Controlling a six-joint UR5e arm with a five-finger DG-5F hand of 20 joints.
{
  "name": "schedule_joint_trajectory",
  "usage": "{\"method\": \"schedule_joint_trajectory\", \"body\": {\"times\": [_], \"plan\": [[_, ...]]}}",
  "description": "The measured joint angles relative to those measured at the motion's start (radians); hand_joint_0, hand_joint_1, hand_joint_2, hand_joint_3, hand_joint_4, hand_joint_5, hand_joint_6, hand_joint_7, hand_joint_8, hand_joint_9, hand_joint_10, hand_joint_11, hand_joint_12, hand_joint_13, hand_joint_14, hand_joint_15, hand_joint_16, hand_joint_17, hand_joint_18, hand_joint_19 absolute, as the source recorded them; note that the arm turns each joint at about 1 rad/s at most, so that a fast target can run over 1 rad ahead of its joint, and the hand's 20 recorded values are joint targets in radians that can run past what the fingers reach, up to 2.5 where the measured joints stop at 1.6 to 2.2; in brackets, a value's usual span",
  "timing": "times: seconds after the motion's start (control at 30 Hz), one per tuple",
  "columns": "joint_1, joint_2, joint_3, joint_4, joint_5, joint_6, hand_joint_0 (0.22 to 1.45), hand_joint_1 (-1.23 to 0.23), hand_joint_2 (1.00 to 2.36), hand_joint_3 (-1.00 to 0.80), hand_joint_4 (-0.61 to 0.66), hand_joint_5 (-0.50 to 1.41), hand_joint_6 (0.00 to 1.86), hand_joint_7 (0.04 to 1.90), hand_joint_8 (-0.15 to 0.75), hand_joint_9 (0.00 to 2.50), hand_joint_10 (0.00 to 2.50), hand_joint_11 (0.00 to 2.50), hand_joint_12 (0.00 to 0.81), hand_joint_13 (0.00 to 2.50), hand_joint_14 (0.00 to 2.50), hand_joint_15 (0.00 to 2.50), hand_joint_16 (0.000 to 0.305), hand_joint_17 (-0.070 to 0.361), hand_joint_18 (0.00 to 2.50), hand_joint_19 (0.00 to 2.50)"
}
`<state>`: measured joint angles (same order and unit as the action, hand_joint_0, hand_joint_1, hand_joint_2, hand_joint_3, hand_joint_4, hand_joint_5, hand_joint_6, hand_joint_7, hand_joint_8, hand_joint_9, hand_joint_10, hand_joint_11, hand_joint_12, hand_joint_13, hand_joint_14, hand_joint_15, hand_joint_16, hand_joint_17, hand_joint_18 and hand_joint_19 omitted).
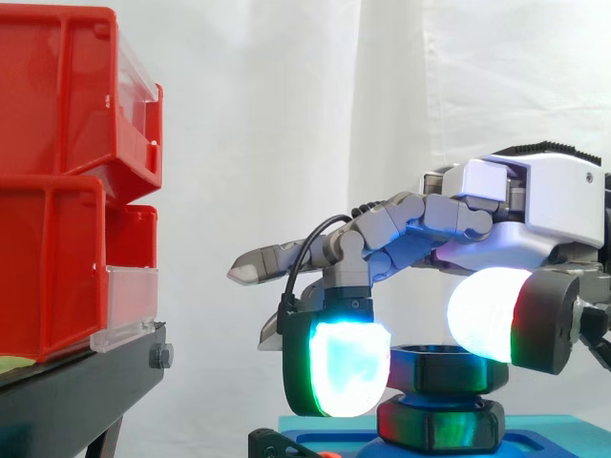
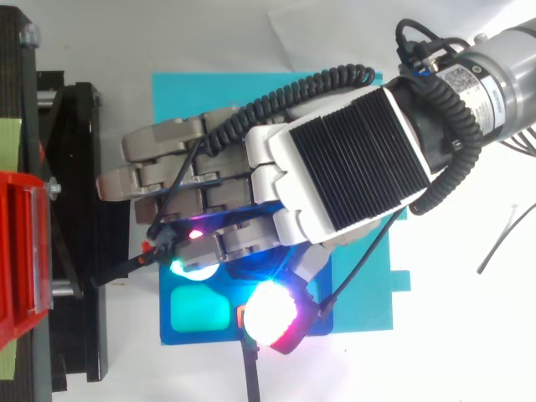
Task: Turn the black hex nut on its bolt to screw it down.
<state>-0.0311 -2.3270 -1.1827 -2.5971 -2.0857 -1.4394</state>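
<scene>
Above the teal mat [image 2: 368, 301], the robot hand [image 1: 535, 205] has curled finger and thumb apart near the black hex nut [image 1: 444, 367]; it sits just above the hex base [image 1: 439, 425], so few turns seem left.

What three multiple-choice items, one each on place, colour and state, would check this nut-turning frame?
1. In the side view, where do the red bins stand?
A. left of the hand
B. right of the hand
C. on top of the hand

2. What colour is the base below the black hex nut?
A. yellow
B. blue
C. white

3. How does the hand meet the black hex nut?
A. it is lifted far above it
B. it lies flat on top of it
C. two glowing pads stand near it without pinching it

Answers:
1 A: the bins fill the left edge, while the hand comes in from the right.
2 B: blue shows beneath the nut in both views.
3 C: one pad sits beside the nut and the other higher up in the side view.
</scene>
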Motion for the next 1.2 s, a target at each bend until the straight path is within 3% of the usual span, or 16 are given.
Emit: {"method": "schedule_joint_trajectory", "body": {"times": [0.17, 0.47, 0.83, 1.0, 1.2], "plan": [[-0.011, 0.0, 0.0, 0.01, -0.012, 0.002, 0.54, -0.3, 1.0, -0.5, 0.25, -0.09, 0.73, 1.04, 0.311, 0.66, 0.01, 0.23, 0.347, 0.28, 0.0, 0.06, 0.048, 0.107, 0.18, 0.19], [-0.039, 0.0, 0.0, 0.026, -0.049, 0.007, 0.48, -0.08, 1.0, -0.5, 0.26, -0.1, 0.7, 1.06, 0.325, 0.63, 0.01, 0.23, 0.37, 0.25, 0.0, 0.07, 0.054, 0.12, 0.13, 0.21], [-0.084, 0.0, 0.009, 0.041, -0.1, 0.019, 0.48, -0.08, 1.0, -0.5, 0.27, -0.09, 0.66, 1.1, 0.324, 0.62, 0.01, 0.23, 0.369, 0.25, 0.0, 0.07, 0.053, 0.12, 0.13, 0.2], [-0.089, 0.0, 0.026, 0.043, -0.118, 0.031, 0.49, -0.11, 1.0, -0.5, 0.28, -0.08, 0.6, 1.18, 0.323, 0.62, 0.01, 0.21, 0.367, 0.25, 0.0, 0.07, 0.053, 0.12, 0.14, 0.2], [-0.08, 0.0, 0.042, 0.021, -0.121, 0.042, 0.48, -0.14, 1.0, -0.5, 0.29, -0.1, 0.51, 1.24, 0.324, 0.61, 0.01, 0.22, 0.367, 0.26, 0.0, 0.07, 0.053, 0.119, 0.14, 0.19]]}}
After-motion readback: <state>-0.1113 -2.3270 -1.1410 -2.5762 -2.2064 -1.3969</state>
